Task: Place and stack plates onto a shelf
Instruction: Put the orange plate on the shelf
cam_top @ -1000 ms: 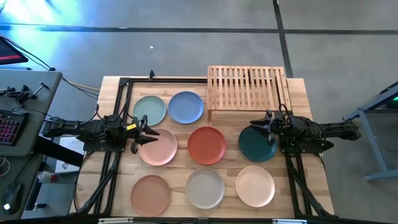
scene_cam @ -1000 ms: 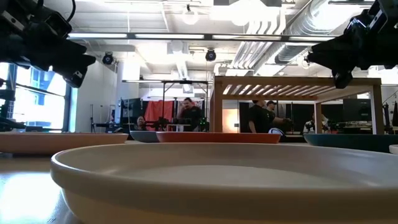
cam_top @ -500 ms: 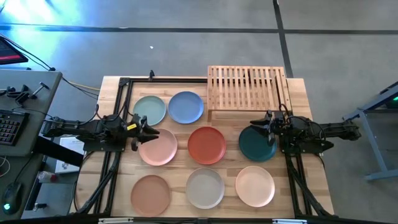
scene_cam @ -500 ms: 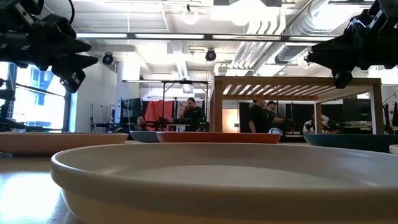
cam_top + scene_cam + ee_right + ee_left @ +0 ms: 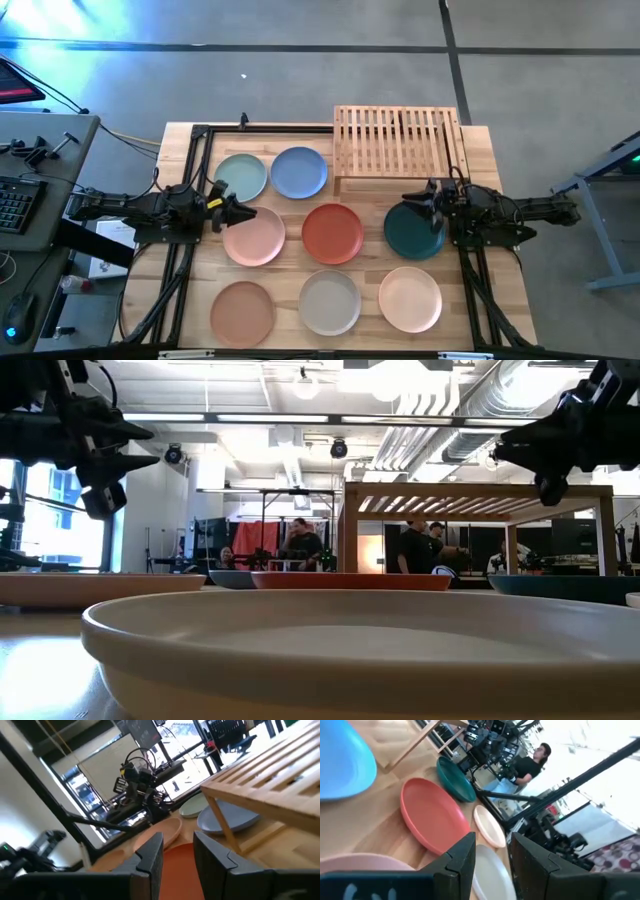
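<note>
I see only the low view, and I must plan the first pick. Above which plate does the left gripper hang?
Observer: The left gripper hangs over the edge of the round matte pink plate.
Operator: And the right one?
Observer: The right gripper is over the round dark teal plate, which lies next to the light bamboo slat shelf.
Operator: Is any plate on the shelf?
Observer: None lies on its top. All eight plates lie on the wooden table.
</note>
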